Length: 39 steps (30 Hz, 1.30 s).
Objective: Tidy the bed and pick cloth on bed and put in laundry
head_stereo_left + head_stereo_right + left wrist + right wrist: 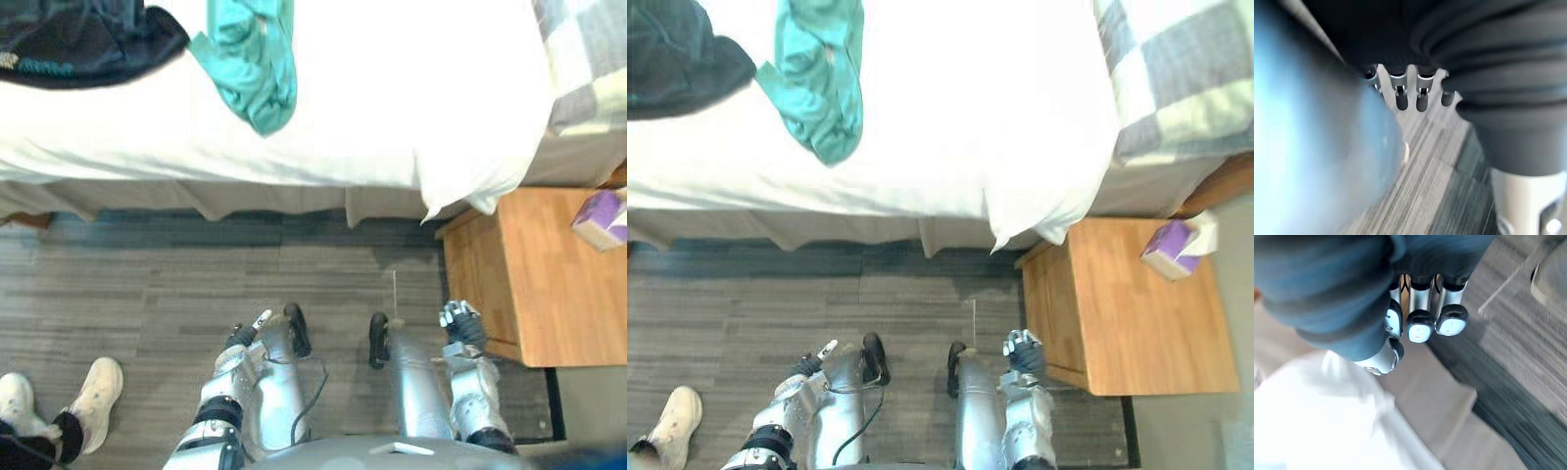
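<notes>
Both hands hang low over the grey floor (147, 284), well short of the bed. The left hand (247, 335) has straight fingers and the right hand (460, 325) has closed ones; neither holds anything. A person's white shoes (93, 392) stand at the near left. To the right, a wooden nightstand (549, 284) carries a purple tissue box (602, 217). Farther off is the bed (392, 98), its white sheet drooping at the near right corner, with a checked blanket (588, 59) at the far right. A teal cloth (253, 61) lies crumpled on the sheet left of centre, and a dark cloth (78, 39) lies just beside it at the far left. Both look soft, light and limp. They would likely bunch and trail, so a pinch into the thick crumpled middle seems surer than a loose edge.
</notes>
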Available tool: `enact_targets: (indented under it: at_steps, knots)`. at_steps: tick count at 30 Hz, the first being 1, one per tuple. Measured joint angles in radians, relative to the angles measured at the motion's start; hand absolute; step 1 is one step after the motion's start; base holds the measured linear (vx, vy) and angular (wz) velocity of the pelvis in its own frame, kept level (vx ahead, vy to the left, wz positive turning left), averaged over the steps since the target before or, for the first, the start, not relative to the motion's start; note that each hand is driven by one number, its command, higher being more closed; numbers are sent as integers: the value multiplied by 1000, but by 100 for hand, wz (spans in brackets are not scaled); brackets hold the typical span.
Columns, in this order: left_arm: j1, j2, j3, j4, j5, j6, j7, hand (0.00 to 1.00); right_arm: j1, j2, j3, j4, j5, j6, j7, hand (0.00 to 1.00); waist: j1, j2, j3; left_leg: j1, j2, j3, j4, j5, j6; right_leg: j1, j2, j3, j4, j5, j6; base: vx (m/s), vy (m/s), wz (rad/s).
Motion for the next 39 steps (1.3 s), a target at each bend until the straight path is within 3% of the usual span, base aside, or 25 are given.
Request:
enact_targets:
  at_steps: [3, 7, 12, 15, 17, 19, 21, 22, 23, 25, 26, 28, 29, 30, 31, 32, 36, 39]
  knots:
    - [39, 21, -60, 3, 0, 0, -15, 0, 19, -5, 19, -23, -53, 1, -39, 100, 3, -11, -22, 86, -19, 23, -94, 23, -13, 81, -4, -2, -86, 15, 4, 157, 8, 2]
    - [86, 24, -64, 4, 1, 1, -31, 0, 8, -37, 41, -14, -92, 4, -78, 100, 3, -8, -51, 154, -37, 31, -132, 38, -9, 147, -12, 6, -126, 19, 11, 197, 21, -3]
    - [108, 53, -90, 5, 4, 36, -58, 0, -32, -97, 78, -26, -130, 52, -131, 100, 4, 4, -55, 184, -16, 22, -86, 24, -2, 228, 5, 6, -195, 27, 15, 129, -4, -6]
    - [145, 58, -76, 3, 20, 42, -84, 0, -58, -164, 90, -66, -130, 74, -149, 100, 5, 20, -57, 222, 3, 22, -83, 24, -3, 307, 26, 10, -304, 72, 17, 36, 20, -16]
    - [166, 76, -47, 4, 24, 23, -111, 0, -109, -220, 93, -81, -130, 86, -158, 100, 6, 22, -56, 221, 17, 22, -72, -4, -28, 304, 47, 32, -326, 78, 16, -37, 42, -33]
    - [184, 91, -48, 10, 43, 22, -117, 0, -176, -255, 93, -83, -130, 96, -170, 100, 13, 12, -50, 223, 16, 28, -96, -55, -31, 273, 64, 72, -331, 74, 8, -46, 89, -66]
    - [191, 102, -52, 31, 59, 19, -119, 0, -233, -275, 95, -96, -132, 111, -183, 100, 29, -9, -43, 221, -14, 31, -126, -62, -15, 228, 29, 35, -246, 66, 14, -16, 91, -63]
    - [189, 113, -60, 49, 65, 18, -126, 0, -259, -279, 94, -104, -135, 115, -187, 100, 25, -36, -30, 223, -40, 36, -108, -75, -8, 196, -14, 9, -146, 33, 20, 24, 47, -21]
    - [179, 129, -74, 76, 91, 6, -133, 0, -310, -285, 95, -97, -158, 130, -207, 100, 12, -35, 2, 244, -50, 37, -96, -90, -1, 118, -42, 11, 42, 55, 36, 35, 46, -1]
    - [177, 135, -122, 84, 98, -3, -131, 0, -334, -289, 95, -96, -169, 137, -216, 100, 1, -13, 27, 286, -38, 24, -99, -97, 7, 81, -45, -10, 160, 124, 33, 95, 29, 11]
    - [181, 134, -146, 84, 97, -6, -131, 0, -349, -290, 94, -96, -169, 145, -214, 100, 0, -6, 33, 321, -23, 25, -101, -104, 9, 99, -47, -48, 143, 108, 13, 180, 0, 5]
    - [176, 150, -148, 83, 97, 13, -129, 0, -406, -293, 94, -112, -169, 157, -194, 100, 3, -14, 30, 339, -10, 24, -107, -116, -3, 133, -38, -75, -49, 99, 5, 192, -43, 7]
    - [165, 156, -149, 82, 99, 32, -129, 0, -432, -301, 94, -139, -166, 166, -193, 100, 2, -33, 24, 337, -7, 18, -106, -118, -15, 148, -28, -74, -170, 127, 17, 223, -112, 31]
    - [152, 172, -163, 80, 99, 50, -126, 0, -457, -319, 93, -184, -157, 170, -195, 100, 0, -45, 24, 316, -14, -7, -87, -125, -39, 176, -26, -69, -313, 232, 34, 235, -147, 43]
    - [140, 180, -165, 84, 101, 54, -125, 0, -474, -333, 87, -202, -151, 170, -197, 100, -4, -50, 26, 302, -10, -29, -66, -136, -50, 186, -26, -73, -328, 221, 5, 229, -150, 32]
    - [121, 176, -165, 81, 101, 56, -109, 0, -525, -352, 65, -209, -129, 170, -206, 100, 1, -36, 36, 280, 14, -42, -50, -141, -64, 180, 3, -82, -343, 229, 7, 169, -107, 11]
    - [91, 165, -165, 82, 98, 45, -92, 0, -642, -401, -23, -233, -24, 163, -215, 100, 3, -11, 65, 272, 24, -59, -84, -129, -79, 177, 19, -104, -361, 226, 3, 186, -47, 12]
    - [76, 153, -164, 82, 99, 23, -92, 0, -715, -448, -71, -302, 108, 106, -200, 100, 2, 5, 104, 271, -4, -61, -111, -101, -72, 174, -1, -103, -360, 221, -3, 112, 20, 19]
